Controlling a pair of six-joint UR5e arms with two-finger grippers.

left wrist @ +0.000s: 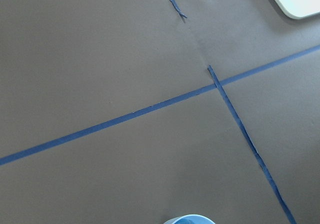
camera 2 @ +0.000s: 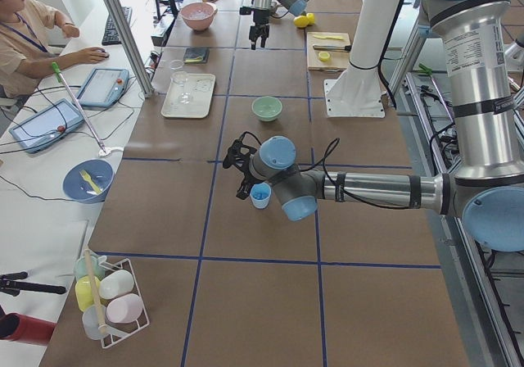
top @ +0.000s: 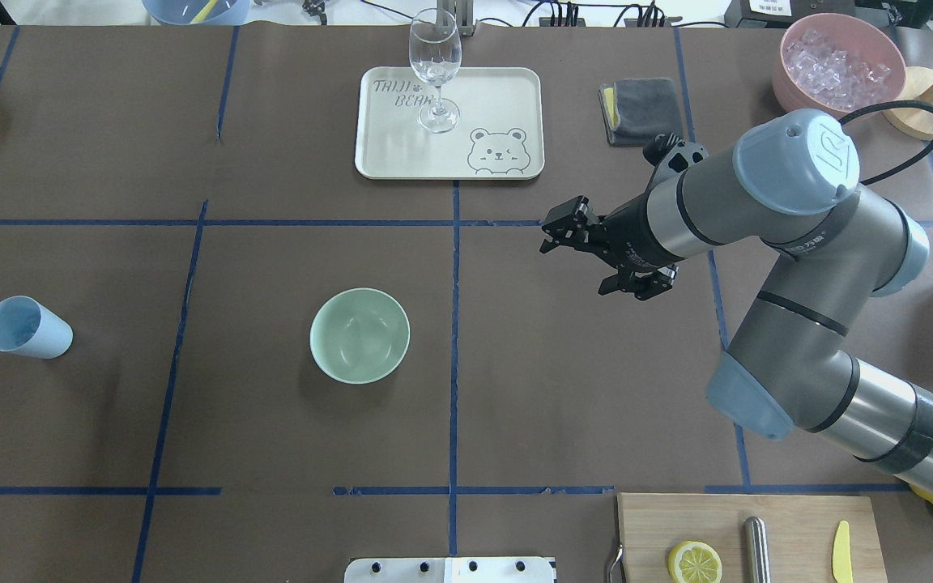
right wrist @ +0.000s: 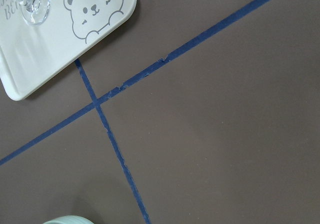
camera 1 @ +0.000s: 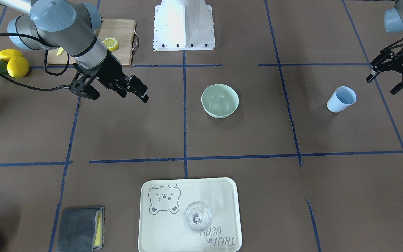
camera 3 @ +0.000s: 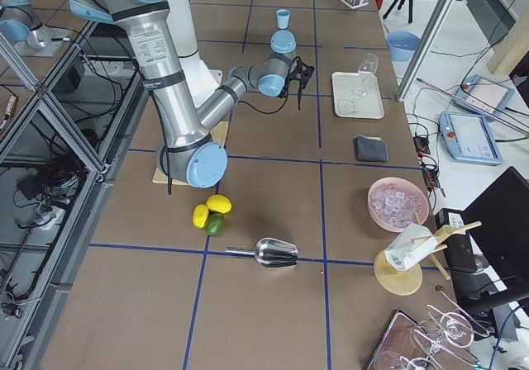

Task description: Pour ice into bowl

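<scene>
Bowl (top: 359,334): upright mid-counter (top: 272,437), well apart from everything else. Right pincer (camera 1: 119,96): jaws wide, gripping nothing. Left pincer (camera 1: 381,86): spread, gripping nothing; you see its arm cut off at frame edge. Ice (top: 835,61): far corner, heaped in pink container (top: 790,87).

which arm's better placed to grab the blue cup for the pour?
Left, likely. The left gripper hangs right beside the blue cup, jaws open. The right gripper is beyond the bowl, on the other side. What the cup holds, I cannot tell.
</scene>
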